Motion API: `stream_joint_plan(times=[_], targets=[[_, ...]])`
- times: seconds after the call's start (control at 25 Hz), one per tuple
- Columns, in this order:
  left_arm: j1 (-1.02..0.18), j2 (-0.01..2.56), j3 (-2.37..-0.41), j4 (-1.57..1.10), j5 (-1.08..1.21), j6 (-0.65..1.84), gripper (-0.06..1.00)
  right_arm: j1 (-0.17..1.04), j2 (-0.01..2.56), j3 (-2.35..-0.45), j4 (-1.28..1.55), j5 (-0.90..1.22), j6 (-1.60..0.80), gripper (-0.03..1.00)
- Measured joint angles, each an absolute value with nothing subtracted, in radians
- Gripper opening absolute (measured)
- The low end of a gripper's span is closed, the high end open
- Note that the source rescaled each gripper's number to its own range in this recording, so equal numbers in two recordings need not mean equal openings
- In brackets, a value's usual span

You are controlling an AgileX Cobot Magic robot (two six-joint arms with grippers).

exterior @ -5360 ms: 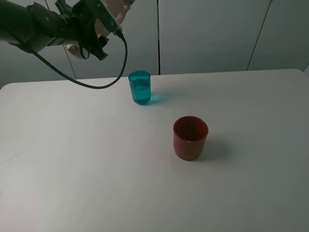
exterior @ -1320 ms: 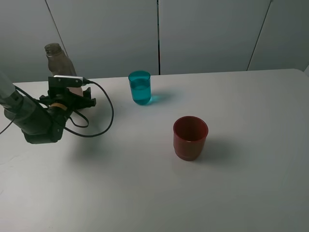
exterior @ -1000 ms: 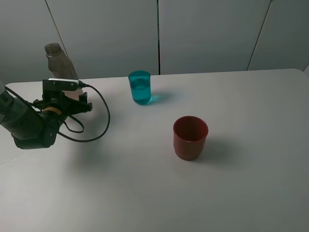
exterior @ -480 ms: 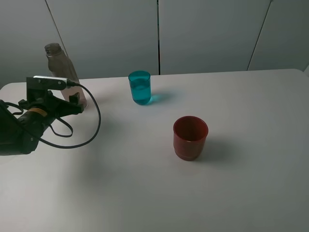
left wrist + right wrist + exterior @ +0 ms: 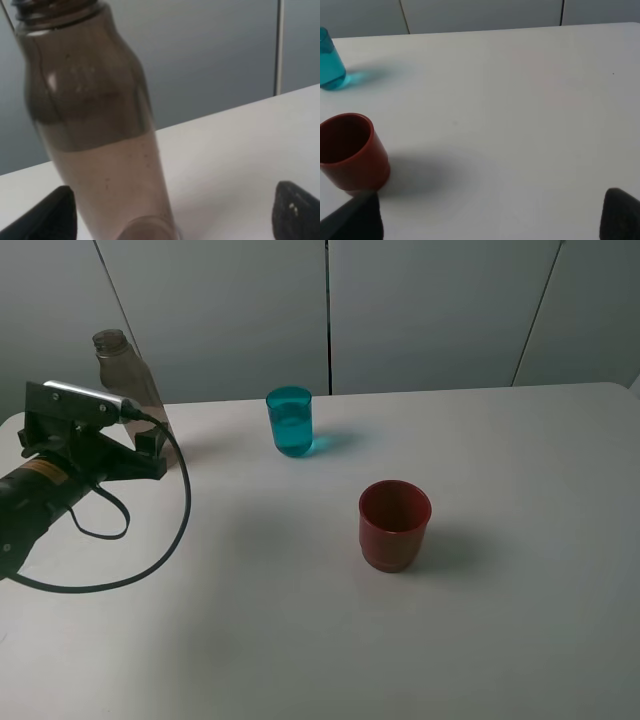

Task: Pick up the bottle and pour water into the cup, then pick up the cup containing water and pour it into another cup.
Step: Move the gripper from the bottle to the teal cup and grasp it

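Note:
The bottle stands upright at the table's far left, uncapped and partly full; it fills the left wrist view. My left gripper is open just in front of it, not touching; its dark fingertips show at both lower corners. The teal cup holds water at the back middle and also shows in the right wrist view. The red cup stands nearer the front and shows in the right wrist view. My right gripper is open, empty and off the exterior view.
The white table runs to a grey panelled wall at the back. The left arm's black cable loops over the table beside the arm.
The bottle, held high by my left gripper earlier, now stands on the table. My left gripper has let go but is still close to it.

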State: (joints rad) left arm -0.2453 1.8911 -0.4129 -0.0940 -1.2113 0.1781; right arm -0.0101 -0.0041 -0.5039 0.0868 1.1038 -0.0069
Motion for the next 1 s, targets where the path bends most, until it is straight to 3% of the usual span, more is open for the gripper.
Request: stream_joint_plan(times=[0.44,1.0], targets=[[-0.412,1.885,-0.495,-0.081,-1.139,0.186,0.99,-0.010,-0.004,-0.504,0.087,1.104,0.000,0.20],[-0.428,2.123,-0.679,0.021,-1.174,0.107,0.99,-0.010,-0.004,-0.504,0.087,1.104,0.000,0.20]])
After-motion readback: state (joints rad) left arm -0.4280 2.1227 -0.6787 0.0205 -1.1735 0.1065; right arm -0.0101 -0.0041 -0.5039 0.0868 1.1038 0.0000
